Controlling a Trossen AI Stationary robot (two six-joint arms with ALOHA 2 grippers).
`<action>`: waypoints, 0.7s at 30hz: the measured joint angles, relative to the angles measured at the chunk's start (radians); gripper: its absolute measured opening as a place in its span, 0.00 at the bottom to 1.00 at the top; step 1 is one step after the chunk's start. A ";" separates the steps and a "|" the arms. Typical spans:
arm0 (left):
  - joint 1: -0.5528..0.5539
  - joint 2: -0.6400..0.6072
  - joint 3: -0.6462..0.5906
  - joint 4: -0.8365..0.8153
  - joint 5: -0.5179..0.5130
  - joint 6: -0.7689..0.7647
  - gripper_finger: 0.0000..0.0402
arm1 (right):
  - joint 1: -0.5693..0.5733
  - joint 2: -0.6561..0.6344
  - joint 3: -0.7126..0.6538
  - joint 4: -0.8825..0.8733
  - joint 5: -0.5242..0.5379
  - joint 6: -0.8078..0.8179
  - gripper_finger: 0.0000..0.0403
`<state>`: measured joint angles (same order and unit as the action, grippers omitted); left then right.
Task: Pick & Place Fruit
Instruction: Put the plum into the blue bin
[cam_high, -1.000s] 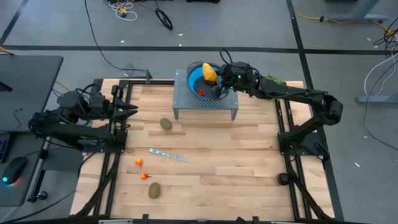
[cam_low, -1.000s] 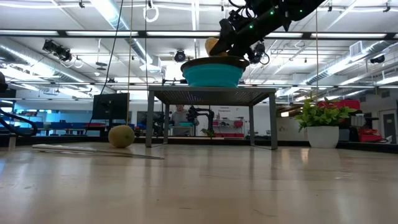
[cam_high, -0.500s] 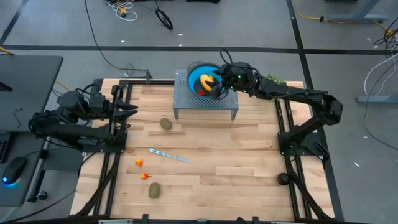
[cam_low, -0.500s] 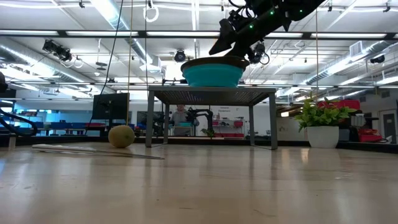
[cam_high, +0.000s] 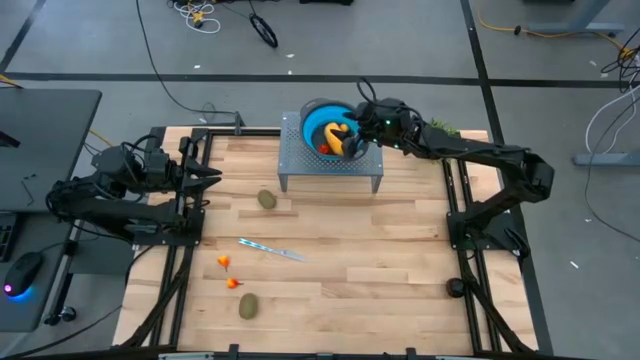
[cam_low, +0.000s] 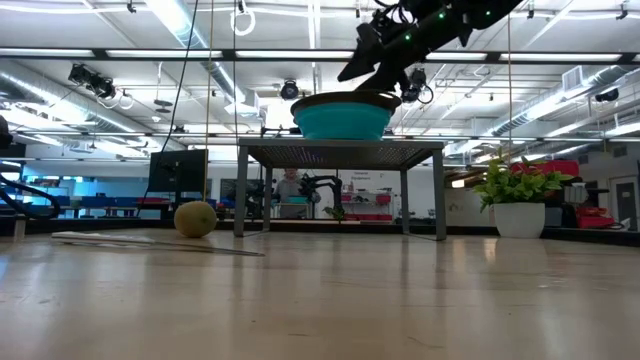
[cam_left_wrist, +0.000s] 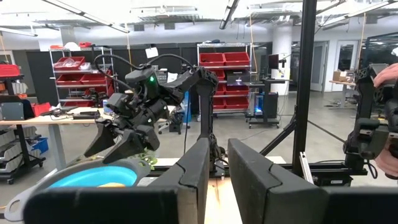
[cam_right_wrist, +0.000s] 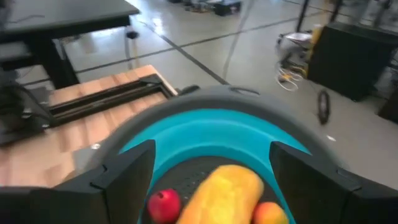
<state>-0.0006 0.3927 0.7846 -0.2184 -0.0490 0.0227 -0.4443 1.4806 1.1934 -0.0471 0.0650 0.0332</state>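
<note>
fruit is what this job is about, and the big yellow-orange fruit (cam_right_wrist: 227, 190) now lies inside the blue bowl (cam_high: 316, 122), next to a small red fruit (cam_right_wrist: 164, 205) and a small orange one (cam_right_wrist: 269, 213). the bowl sits on a little grey metal stand (cam_high: 300, 158) at the far side of the desk (cam_high: 400, 250), so it is the spot where the fruit should go. the right pincer (cam_high: 349, 136) hangs just above the bowl with its two fingers wide apart and nothing between them, which looks like it has let the long fruit go. from above, the long fruit lies down flat, and its long side runs slanted across the bowl. the left pincer (cam_high: 210, 176) waits at the left edge of the desk with its fingers close together and nothing in them. more fruit is on the desk, not yet put away: one kiwi (cam_high: 266, 199) near the stand, another kiwi (cam_high: 247, 305) close to the near edge, and two tiny red-orange fruits (cam_high: 228, 273) beside it. a thin silvery stick (cam_high: 270, 249) lies in the middle of the desk.
</note>
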 joint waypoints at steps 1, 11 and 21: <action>0.000 0.000 0.000 0.000 0.000 0.000 0.17 | 0.000 -0.007 0.000 -0.001 -0.021 -0.015 0.81; 0.000 0.000 0.000 0.000 0.000 0.000 0.17 | 0.018 -0.027 0.000 -0.003 -0.050 -0.033 0.81; 0.000 0.000 0.000 0.000 0.000 0.000 0.17 | 0.093 -0.026 0.000 -0.008 -0.164 -0.084 0.81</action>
<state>-0.0004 0.3927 0.7849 -0.2184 -0.0490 0.0227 -0.3511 1.4544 1.1934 -0.0555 -0.0986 -0.0505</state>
